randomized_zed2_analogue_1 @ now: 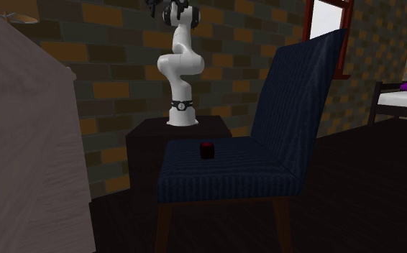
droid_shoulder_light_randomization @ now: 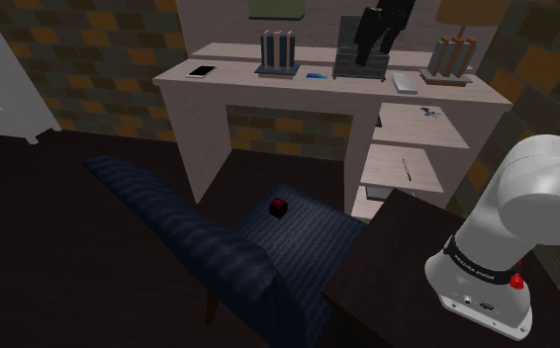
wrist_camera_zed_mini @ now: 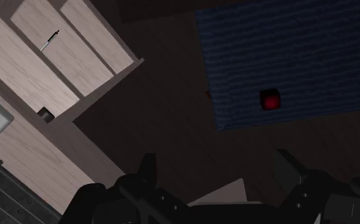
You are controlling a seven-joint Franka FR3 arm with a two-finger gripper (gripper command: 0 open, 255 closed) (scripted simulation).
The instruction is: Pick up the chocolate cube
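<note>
Gripper (wrist_camera_zed_mini: 217,167) is seen released, its fingers apart and empty, well above the dark red cube (wrist_camera_zed_mini: 270,100); the cube is set near an edge of the navy chair seat (wrist_camera_zed_mini: 325,57); if the descent is misaligned, it could be knocked off.

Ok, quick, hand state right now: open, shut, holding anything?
Hand: open, holding nothing; the dark red cube sits on the chair seat, well clear of the fingers.
</note>
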